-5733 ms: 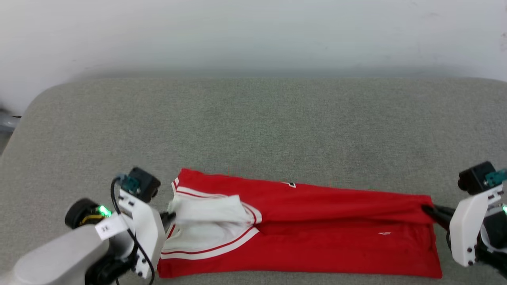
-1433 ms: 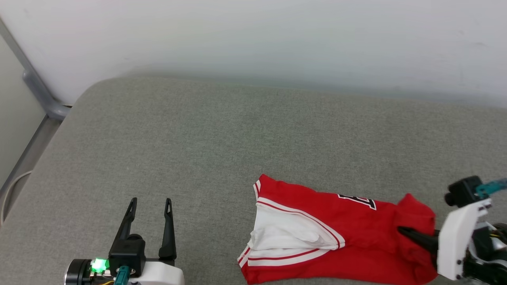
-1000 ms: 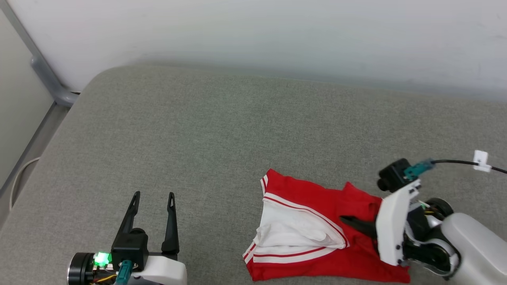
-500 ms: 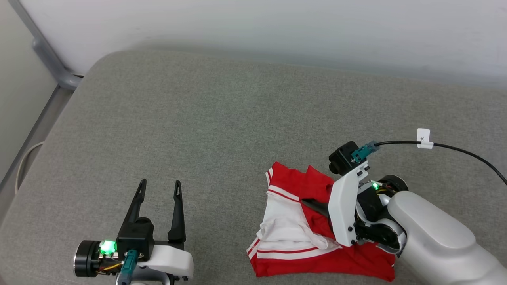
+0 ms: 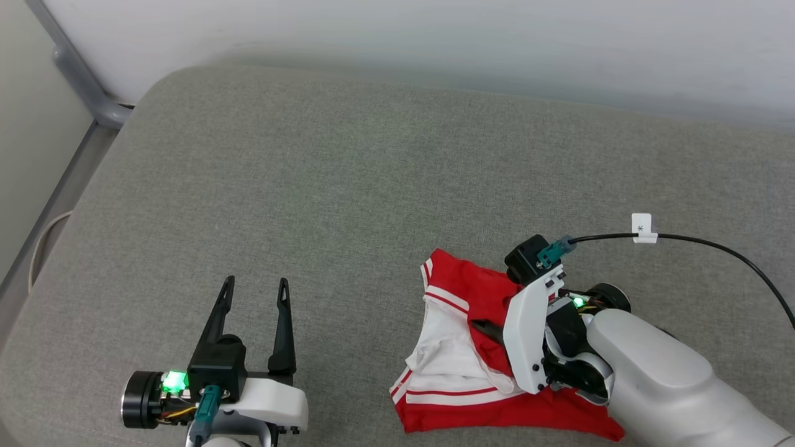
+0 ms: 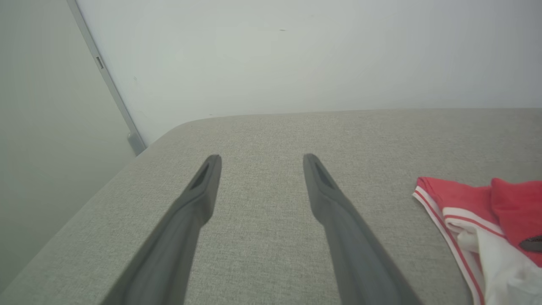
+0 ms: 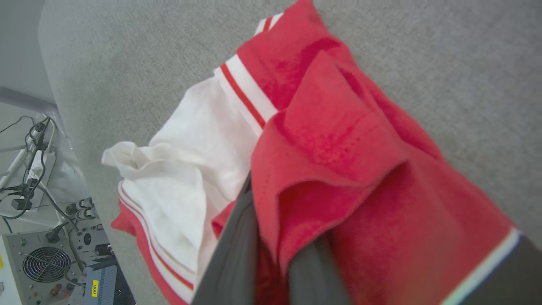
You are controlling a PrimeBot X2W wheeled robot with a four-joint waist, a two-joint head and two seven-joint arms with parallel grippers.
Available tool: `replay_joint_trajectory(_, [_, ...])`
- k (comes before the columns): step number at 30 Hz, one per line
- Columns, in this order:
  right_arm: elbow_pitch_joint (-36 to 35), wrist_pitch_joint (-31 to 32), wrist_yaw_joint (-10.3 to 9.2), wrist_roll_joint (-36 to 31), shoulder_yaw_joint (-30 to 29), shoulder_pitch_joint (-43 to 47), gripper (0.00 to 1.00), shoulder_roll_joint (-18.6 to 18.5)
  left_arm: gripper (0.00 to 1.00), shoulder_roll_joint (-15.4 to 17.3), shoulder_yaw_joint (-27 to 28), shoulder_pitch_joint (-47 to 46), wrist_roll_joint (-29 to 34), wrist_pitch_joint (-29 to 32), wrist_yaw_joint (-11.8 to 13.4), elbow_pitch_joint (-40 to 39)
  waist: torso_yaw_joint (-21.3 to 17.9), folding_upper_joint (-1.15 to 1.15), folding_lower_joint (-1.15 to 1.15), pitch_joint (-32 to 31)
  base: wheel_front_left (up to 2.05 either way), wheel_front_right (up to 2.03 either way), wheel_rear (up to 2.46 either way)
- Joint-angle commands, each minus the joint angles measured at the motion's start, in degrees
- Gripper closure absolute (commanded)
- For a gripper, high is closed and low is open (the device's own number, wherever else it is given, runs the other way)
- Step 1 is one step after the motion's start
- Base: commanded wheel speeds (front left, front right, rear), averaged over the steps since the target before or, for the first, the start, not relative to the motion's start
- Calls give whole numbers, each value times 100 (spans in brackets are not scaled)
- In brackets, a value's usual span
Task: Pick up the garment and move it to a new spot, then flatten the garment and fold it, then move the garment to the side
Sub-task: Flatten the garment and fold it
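One shirt lies bunched at the near right of the grey cushion, with two grippers in the head view. The right gripper is clamped on a red fold. The right wrist view adds the cloth draped over its two fingers, and floor electronics. The left gripper is well to the left, its two fingers spread apart and empty.
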Motion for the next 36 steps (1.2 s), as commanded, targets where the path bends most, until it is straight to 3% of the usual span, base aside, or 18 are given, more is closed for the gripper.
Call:
replay_joint_trajectory(1, [35,-174,-9,0,79,-51,53,23,0,-17,8,-42,32,-11,-1,25,-23,0,0,-62,0,0,0])
replay_joint_trajectory(2, [-13,-290,-8,-23,121,-80,0,-9,0,-13,10,-16,35,-11,-6,33,-31,0,0,-90,0,0,0])
replay_joint_trajectory(8, [-608,-1138,-8,-149,213,-167,0,-482,0,42,55,155,46,-12,-21,46,-161,0,0,-341,0,0,0])
replay_joint_trajectory(9, [-921,-1514,-8,-277,113,-119,0,-769,0,68,84,234,40,-11,-24,52,-266,0,0,-485,0,0,0])
replay_joint_trajectory(13, [-1087,-2120,-8,-747,-288,21,0,-1171,0,88,106,357,40,-11,-43,14,-417,0,0,-648,0,0,0])
replay_joint_trajectory(19, [-1042,-3119,-8,-1722,-1386,562,0,-1292,0,108,149,516,18,-11,-43,-15,-656,0,0,-845,0,0,0])
replay_joint_trajectory(20, [-1070,-3353,-8,-2209,-2165,977,0,-1153,0,104,157,569,23,-11,-32,-56,-764,0,0,-913,0,0,0])
replay_joint_trajectory(25, [-1541,-3461,-8,-3147,-3719,1831,0,-762,0,92,172,654,22,-11,-18,-130,-916,0,0,-962,0,0,0])
replay_joint_trajectory(26, [-1541,-3461,-8,-3147,-3719,1831,0,-762,0,92,172,654,22,-11,-18,-130,-916,0,0,-962,0,0,0])
replay_joint_trajectory(27, [-1940,-3466,-8,-3495,-4331,2214,0,-531,0,98,190,684,13,-11,-10,-143,-965,0,0,-974,0,0,0])
replay_joint_trajectory(36, [-3259,-3462,-8,-4292,-5641,3700,0,408,0,110,209,765,4,-11,-26,-194,-1036,0,0,-1031,0,0,0])
